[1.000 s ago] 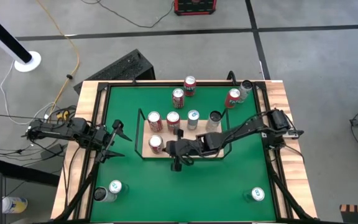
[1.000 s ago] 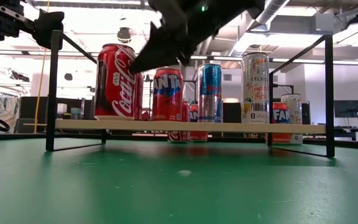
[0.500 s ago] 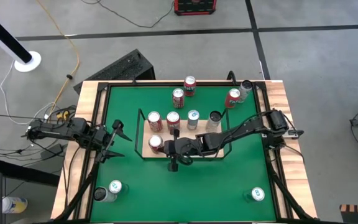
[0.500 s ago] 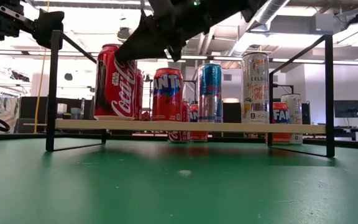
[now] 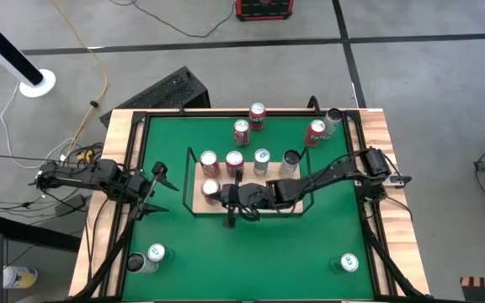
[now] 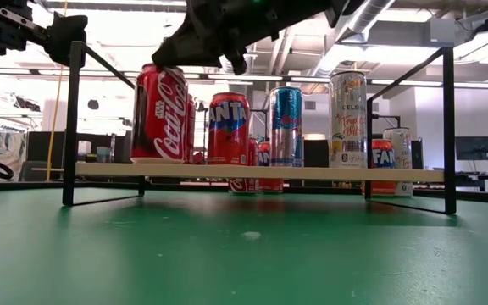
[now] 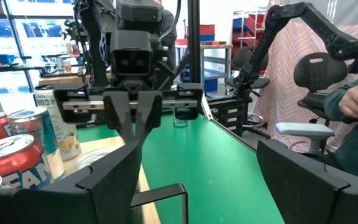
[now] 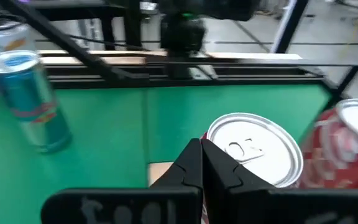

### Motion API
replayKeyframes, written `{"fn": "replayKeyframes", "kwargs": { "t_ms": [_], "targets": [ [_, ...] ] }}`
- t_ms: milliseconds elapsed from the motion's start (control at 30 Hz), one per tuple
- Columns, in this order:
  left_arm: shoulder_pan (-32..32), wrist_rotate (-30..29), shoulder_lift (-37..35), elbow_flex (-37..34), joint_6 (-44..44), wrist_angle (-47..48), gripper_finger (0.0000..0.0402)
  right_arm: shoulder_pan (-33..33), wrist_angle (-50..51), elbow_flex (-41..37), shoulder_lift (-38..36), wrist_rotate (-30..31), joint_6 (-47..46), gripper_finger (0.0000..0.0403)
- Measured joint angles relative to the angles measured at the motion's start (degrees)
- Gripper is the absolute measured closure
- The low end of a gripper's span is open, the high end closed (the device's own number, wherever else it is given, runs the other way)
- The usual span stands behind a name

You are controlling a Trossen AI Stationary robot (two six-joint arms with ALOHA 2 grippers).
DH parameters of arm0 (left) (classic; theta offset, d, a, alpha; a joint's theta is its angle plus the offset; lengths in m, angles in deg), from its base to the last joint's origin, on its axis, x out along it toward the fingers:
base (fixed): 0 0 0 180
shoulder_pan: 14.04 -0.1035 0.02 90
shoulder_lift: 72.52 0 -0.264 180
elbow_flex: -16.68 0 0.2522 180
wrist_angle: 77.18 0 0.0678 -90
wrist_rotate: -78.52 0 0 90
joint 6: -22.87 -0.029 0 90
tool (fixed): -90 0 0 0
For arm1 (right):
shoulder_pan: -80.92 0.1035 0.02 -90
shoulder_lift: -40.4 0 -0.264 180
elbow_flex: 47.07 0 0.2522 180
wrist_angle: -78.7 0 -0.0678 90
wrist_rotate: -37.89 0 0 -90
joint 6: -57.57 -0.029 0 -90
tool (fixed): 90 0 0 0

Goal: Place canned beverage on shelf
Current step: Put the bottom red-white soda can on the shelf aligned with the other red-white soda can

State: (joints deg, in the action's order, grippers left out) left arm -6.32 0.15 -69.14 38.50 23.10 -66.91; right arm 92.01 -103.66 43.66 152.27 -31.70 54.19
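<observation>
Your right gripper [image 5: 222,197] has slid leftward across the centre of the high view since a second ago, and its closed fingertips now sit right at the Coca-Cola can [image 5: 210,192]; in the low view the dark arm that was in front of the can's upper part has lifted to its top rim.

You see the green table [image 5: 310,244] filling the middle of the high view. On it, slightly left of centre, lies the shelf [image 5: 197,202], a light-wood board with black wire rails at its short ends. The right arm reaches in from the right edge of the table across the shelf's front. Your left arm waits at the table's left edge, its left gripper [image 5: 160,187] standing wide apart and holding nothing.

Standing upright on the shelf you have the Coca-Cola can [image 6: 161,113] at the front left, with a Fanta can [image 6: 228,128], a blue can [image 6: 285,126] and a tall Celsius can [image 6: 348,119] in a row behind it, running to the right in the low view. The right gripper [image 8: 202,163] is pressed shut with nothing between its fingers, its tips just beside the silver lid of the Coca-Cola can [image 8: 255,156].

More cans stand off the shelf at the top of the table, and two cans sit near the lower left corner and one near the lower right.
</observation>
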Motion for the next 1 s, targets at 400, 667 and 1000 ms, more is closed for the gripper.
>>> {"fn": "replayKeyframes", "kwargs": {
  "t_ms": [400,667,1000],
  "targets": [
    [0.0,0.0,0.0,0.0,0.0,0.7,0.0095,2.2,1.4,0.0,-1.8,0.7,5.3,0.0383],
    [0.0,0.0,0.0,0.0,0.1,0.6,0.0095,1.9,13.3,0.0,-1.8,0.9,1.8,0.0383],
    [0.0,0.0,0.0,0.0,0.2,0.1,0.0095,-1.2,12.9,-0.1,-0.8,1.0,1.8,0.0383]
  ]
}}
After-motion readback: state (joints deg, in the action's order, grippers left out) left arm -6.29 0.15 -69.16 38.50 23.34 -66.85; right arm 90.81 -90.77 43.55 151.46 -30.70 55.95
